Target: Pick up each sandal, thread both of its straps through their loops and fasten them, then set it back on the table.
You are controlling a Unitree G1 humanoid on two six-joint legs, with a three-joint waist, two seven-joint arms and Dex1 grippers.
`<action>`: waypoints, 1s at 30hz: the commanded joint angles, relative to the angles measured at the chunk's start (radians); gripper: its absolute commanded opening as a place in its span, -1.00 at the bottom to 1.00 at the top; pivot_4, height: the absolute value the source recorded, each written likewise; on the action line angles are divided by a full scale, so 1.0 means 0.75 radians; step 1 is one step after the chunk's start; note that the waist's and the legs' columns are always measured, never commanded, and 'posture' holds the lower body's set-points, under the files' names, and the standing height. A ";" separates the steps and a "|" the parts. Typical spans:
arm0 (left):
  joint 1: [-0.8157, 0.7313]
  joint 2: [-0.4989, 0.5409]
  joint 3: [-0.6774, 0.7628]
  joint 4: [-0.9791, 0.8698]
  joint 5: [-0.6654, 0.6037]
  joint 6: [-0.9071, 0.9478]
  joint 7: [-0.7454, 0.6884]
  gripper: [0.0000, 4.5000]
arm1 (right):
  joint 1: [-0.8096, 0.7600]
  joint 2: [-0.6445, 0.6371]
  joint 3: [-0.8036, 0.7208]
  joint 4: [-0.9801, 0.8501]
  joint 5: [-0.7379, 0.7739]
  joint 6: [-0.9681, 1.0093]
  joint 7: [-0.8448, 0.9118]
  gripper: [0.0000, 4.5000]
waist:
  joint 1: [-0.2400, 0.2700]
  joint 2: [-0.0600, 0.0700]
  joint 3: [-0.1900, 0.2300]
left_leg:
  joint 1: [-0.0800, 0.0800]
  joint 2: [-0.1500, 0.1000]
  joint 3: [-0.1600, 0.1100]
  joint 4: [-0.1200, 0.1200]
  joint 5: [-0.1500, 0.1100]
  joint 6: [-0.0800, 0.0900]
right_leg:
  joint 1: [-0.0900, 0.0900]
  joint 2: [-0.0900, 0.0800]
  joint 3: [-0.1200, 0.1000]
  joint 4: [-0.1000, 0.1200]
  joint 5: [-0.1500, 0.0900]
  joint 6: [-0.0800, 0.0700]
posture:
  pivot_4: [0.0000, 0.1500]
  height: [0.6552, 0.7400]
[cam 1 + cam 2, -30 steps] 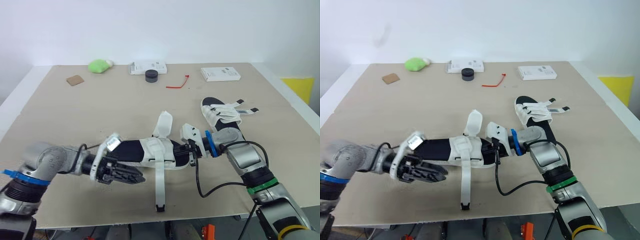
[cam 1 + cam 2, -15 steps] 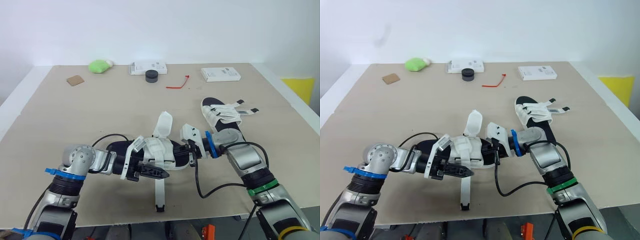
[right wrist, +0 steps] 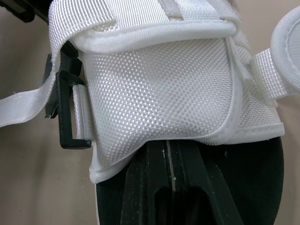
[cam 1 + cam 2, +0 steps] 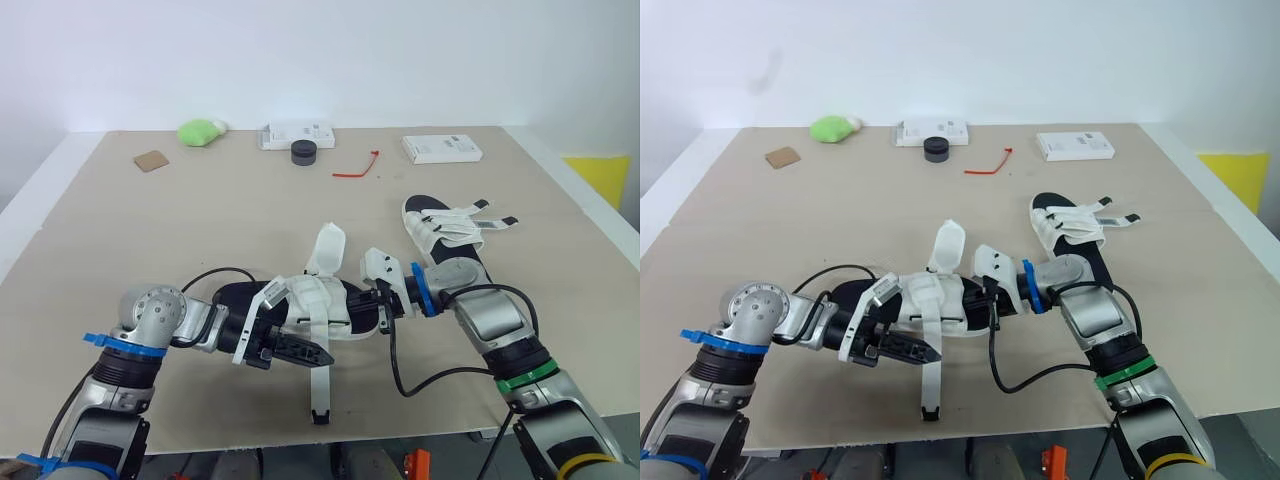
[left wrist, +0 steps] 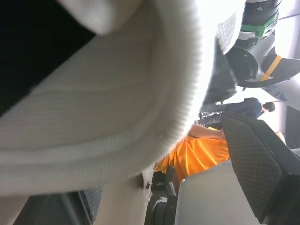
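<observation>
Loose strap (image 4: 319,385): trails from the near sandal (image 4: 318,300) toward the front edge of the surface (image 4: 150,230), unthreaded.
Left gripper (image 4: 300,351): at the strap's root, low beside the sandal; I cannot tell whether it is wide or narrow.
Near sandal: by the front edge, mid-width, between both arms.
Right gripper (image 4: 381,307): clamped on the sandal's end.
Far sandal (image 4: 447,232): toward the right edge, straps splayed.
Risk: tugging the strap could twist the sandal out of the right grip, or the strap tip could miss the black loop (image 3: 64,112).
</observation>
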State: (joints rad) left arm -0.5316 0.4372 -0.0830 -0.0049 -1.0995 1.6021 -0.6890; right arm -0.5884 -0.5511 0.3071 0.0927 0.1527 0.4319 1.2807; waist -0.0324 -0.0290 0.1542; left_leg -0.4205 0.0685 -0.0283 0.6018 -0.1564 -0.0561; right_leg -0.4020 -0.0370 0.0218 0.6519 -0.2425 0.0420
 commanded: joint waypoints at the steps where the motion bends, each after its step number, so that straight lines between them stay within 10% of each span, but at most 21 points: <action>1: 0.027 -0.021 0.034 -0.024 -0.053 0.016 0.029 0.64 | 0.032 -0.002 0.064 0.026 -0.022 0.031 0.008 -1.00 | 0.000 0.000 0.000 | 0.000 0.000 0.000 0.000 0.000 0.000 | 0.000 0.000 0.000 0.000 0.000 0.000 | 1.00 1.00; 5: 0.032 -0.037 0.039 -0.032 -0.067 0.016 0.049 0.29 | 0.033 -0.003 0.066 0.026 -0.023 0.032 0.009 -1.00 | 0.000 0.000 0.000 | 0.000 0.000 0.000 0.000 0.000 0.000 | 0.000 0.000 0.000 0.000 0.000 0.000 | 1.00 1.00; 11: 0.036 -0.071 0.062 -0.005 -0.110 0.016 0.100 -0.99 | 0.030 -0.003 0.062 0.021 -0.020 0.039 0.008 -1.00 | 0.000 0.000 0.000 | 0.000 0.000 0.000 0.000 0.000 0.000 | 0.000 0.000 0.000 0.000 0.000 0.000 | 1.00 1.00; 30: -0.176 0.204 0.168 -0.037 -0.146 -0.046 -0.235 -0.99 | 0.009 0.009 0.077 0.060 -0.031 0.011 0.019 -1.00 | -0.002 -0.001 0.001 | -0.001 0.000 0.000 -0.001 0.000 0.000 | -0.002 0.000 0.000 0.000 0.000 0.000 | 1.00 1.00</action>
State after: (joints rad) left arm -0.6438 0.5736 0.0365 -0.0124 -1.1946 1.5910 -0.7955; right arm -0.5979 -0.5486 0.3118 0.1029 0.1535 0.4302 1.2887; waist -0.0337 -0.0296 0.1547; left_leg -0.4209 0.0684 -0.0286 0.6013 -0.1565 -0.0563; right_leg -0.4032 -0.0368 0.0217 0.6518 -0.2427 0.0416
